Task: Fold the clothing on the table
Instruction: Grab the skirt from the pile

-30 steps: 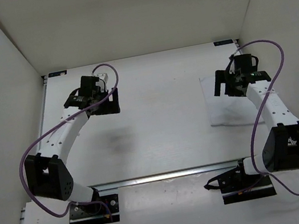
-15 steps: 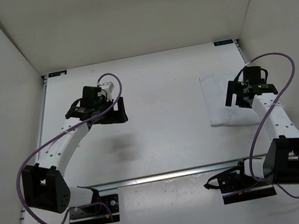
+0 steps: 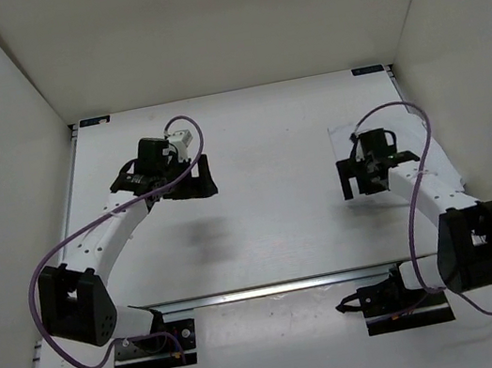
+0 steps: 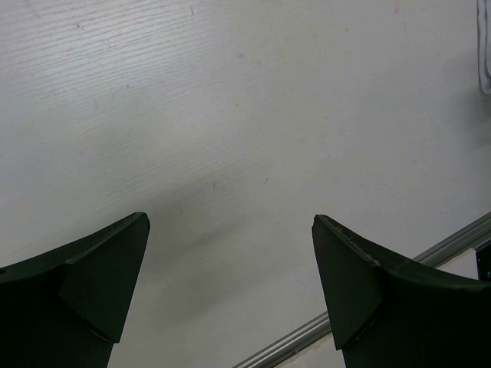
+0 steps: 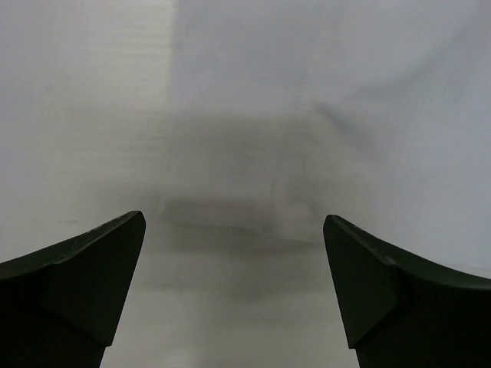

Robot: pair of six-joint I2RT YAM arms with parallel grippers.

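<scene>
White clothing (image 3: 341, 140) flat, wrinkled, table (image 3: 277, 197) right side.

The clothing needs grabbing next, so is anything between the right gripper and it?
Nothing visible does. The right gripper hangs open directly over the clothing, near one edge of it, and only the bare table lies beside that edge.

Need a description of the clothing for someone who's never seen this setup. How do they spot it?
Seen from above, start at the white table and go to its right side. There, under the open right gripper, lies the clothing: a flat, thin rectangle of white fabric. Only its faint edges and soft wrinkles set it off from the bare tabletop around it.
</scene>
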